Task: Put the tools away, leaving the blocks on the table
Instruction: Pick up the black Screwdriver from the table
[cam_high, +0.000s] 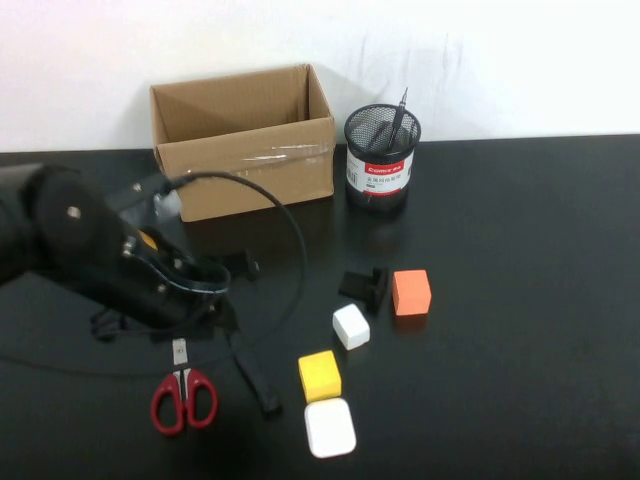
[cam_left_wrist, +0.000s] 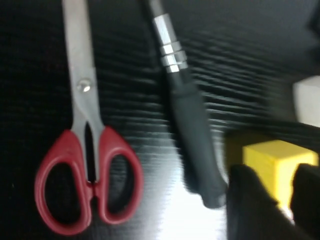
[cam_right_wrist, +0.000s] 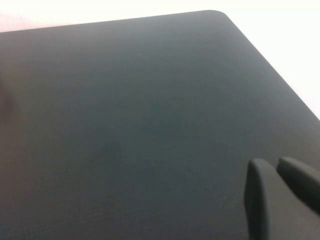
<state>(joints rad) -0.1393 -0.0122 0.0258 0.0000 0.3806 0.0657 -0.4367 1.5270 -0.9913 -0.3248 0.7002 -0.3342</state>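
Red-and-white label on the black mesh pen cup — brand reads roughly "Comix", smaller print illegible

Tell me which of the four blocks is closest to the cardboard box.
The orange block. It sits farthest back on the table, while the small white, yellow and flat white blocks lie nearer the front edge.

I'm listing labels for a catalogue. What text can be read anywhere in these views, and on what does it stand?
"Comix": probably, in white on the red label of the black mesh pen cup; blurry.
Small lines under it: too small to read.
Cardboard box, scissors, blocks: no text visible.
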